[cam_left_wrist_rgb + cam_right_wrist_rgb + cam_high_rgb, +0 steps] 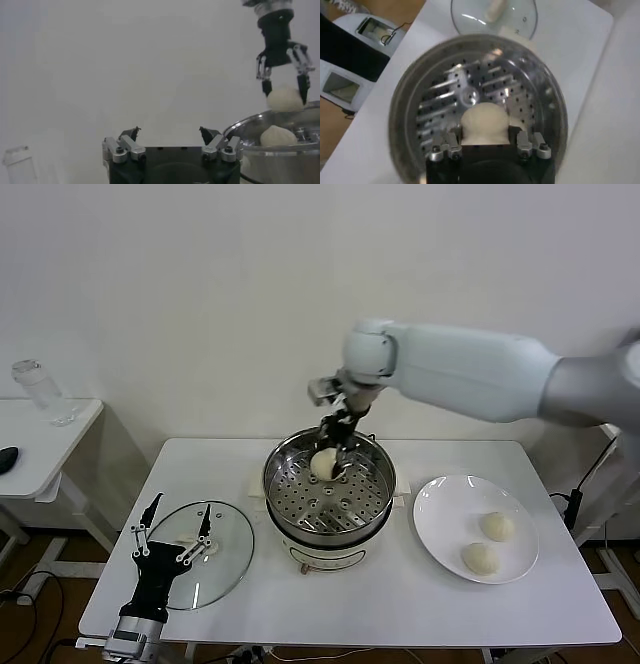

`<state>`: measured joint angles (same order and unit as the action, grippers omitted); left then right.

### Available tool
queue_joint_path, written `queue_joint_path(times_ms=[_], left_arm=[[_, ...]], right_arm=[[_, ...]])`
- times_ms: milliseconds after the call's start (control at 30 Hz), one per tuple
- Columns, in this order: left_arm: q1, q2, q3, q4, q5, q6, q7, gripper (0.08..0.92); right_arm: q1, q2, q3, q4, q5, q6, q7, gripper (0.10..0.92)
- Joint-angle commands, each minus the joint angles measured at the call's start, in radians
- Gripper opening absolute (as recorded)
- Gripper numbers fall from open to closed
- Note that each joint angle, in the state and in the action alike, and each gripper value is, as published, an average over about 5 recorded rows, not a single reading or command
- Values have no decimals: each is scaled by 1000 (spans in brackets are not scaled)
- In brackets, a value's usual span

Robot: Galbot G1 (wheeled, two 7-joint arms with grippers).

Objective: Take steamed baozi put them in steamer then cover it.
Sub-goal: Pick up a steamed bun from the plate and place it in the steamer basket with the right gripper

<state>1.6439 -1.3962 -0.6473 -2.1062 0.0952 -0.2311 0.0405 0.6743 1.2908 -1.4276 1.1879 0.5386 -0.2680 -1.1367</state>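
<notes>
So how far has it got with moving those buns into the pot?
One bun already seems to sit inside the steamer. The right gripper holds a second bun just over the perforated tray. Two buns wait on the white plate. The glass lid lies on the table beside the steamer, with the open left gripper above it, so covering is left.

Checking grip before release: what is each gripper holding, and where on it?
Right gripper pinches a baozi by its sides above the steamer. Left gripper holds nothing.
</notes>
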Motion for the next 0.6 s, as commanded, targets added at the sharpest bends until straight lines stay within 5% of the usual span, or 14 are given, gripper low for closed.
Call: queue_joint_path(times_ms=[33, 600], left_arm=[[-3, 1, -7, 1, -1, 0, -1, 823], [3, 3, -31, -1, -16, -5, -1, 823]], right_arm=[[-69, 107, -25, -40, -14, -28, 41, 612], [-145, 131, -6, -90, -67, -32, 92, 619]])
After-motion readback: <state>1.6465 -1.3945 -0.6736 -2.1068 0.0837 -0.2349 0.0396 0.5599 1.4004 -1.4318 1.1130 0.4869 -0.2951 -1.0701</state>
